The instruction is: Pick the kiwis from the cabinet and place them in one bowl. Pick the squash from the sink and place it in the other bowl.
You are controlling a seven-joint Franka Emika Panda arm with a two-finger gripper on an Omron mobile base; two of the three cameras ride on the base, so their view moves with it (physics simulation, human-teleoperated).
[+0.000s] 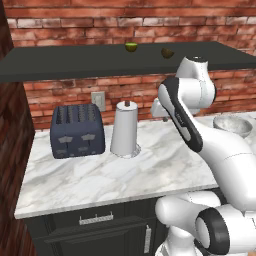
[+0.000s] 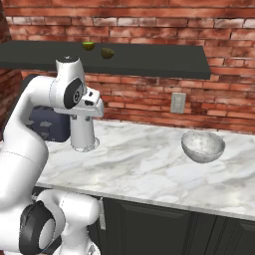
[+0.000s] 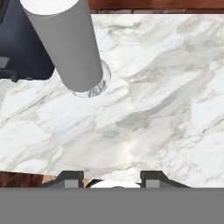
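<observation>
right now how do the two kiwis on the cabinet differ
The left kiwi is brighter olive-green; the right kiwi is darker and brownish. The left one sits slightly farther back on the cabinet. Both are small, rounded, similar in size, and lie apart on top.

olive-green kiwi (image 1: 131, 47), brownish kiwi (image 1: 167, 52), charcoal cabinet (image 1: 75, 62), speckled grey-white bowl (image 2: 202, 146), veined white counter (image 2: 144, 164)

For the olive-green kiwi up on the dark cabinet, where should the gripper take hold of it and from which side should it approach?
A hedged call: grip the olive-green kiwi across its rounded middle, coming in from the front and slightly above. It sits free on the flat top of the cabinet, apart from the brownish kiwi, with brick wall close behind. The gripper is open, over the counter.
</observation>
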